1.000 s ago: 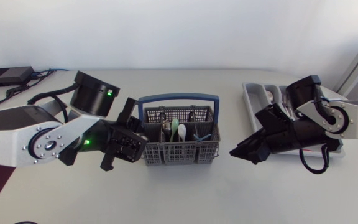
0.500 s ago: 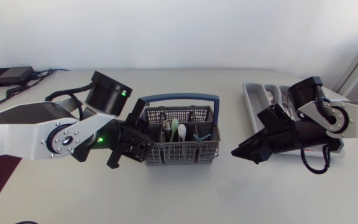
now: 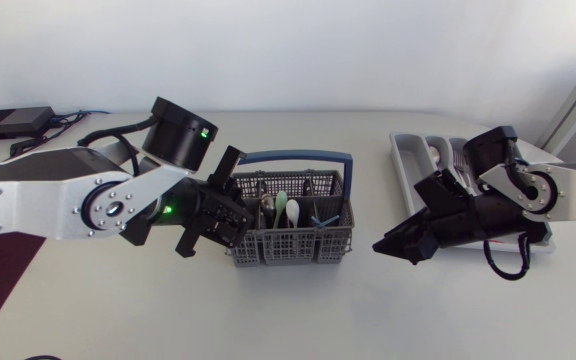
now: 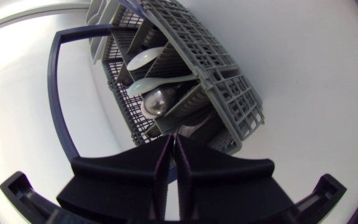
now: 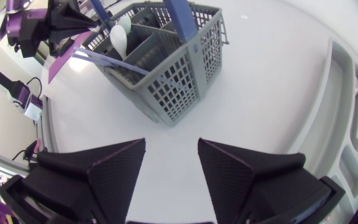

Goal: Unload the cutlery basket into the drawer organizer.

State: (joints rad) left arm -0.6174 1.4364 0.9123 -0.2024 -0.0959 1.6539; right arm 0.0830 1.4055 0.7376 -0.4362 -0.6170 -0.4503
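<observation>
My left end effector has its fingers pressed together with nothing between them, poised at the left end of the cutlery basket. Just ahead stands a metal spoon, bowl up. I judge it stiff and slick, so I'd pinch the neck under the bowl. Beyond it are two pale plastic spoons, likely light and easily flicked. My right end effector is spread wide over the bench, between the basket and the drawer organizer farthest right.
</observation>
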